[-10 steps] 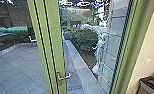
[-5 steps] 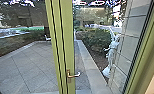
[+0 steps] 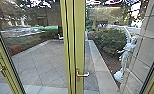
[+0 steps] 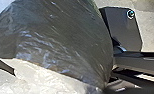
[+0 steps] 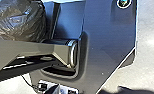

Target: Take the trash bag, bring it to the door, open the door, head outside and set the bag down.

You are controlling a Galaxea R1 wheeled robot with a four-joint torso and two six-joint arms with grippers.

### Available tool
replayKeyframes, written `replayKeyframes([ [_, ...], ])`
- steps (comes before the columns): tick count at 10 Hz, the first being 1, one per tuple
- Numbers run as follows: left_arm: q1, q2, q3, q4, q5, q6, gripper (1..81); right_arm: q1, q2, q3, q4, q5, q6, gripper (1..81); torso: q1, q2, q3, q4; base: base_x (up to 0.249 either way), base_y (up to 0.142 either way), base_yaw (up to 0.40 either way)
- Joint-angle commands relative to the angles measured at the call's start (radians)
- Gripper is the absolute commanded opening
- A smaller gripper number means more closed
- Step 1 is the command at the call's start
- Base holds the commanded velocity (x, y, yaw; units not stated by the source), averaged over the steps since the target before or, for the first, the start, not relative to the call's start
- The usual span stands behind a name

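Observation:
Ahead in the head view stands a green-framed glass door [image 3: 79, 45], closed, with a metal lever handle [image 3: 82, 74] on its stile. The dark trash bag [image 4: 60, 37] shows large in the left wrist view, its surface creased and shiny, with pale translucent plastic along one side. In the right wrist view the dark bag [image 5: 19, 20] bulges beside the robot's own plate and jointed bar. How either gripper stands, and what holds the bag, cannot be made out.
Through the glass lie a paved yard [image 3: 40, 61], a low stone curb [image 3: 100, 65], bushes [image 3: 109, 41] and a pale statue [image 3: 127, 58] near a block wall [image 3: 145, 55]. Another green frame post with a handle [image 3: 3, 71] stands at the left.
The camera has turned leftward, so the whole picture has shifted right. The left frame post has come into view, and the beige wall and dark box at the right have gone out of it.

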Motion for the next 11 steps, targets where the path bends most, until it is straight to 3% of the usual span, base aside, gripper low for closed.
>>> replayKeyframes([
  [1,-0.043,-0.004,0.003,0.008,0.065,0.008,1.0,0.04,-0.009,0.005,0.004,-0.057,-0.002,81.1,0.001,0.0,0.0,0.0,0.0,0.0,0.345],
  [11,-0.043,0.002,0.0,0.011,0.066,0.008,1.0,0.039,-0.007,0.005,0.003,-0.057,-0.002,81.1,0.001,0.0,0.0,0.0,0.0,0.0,0.279],
])
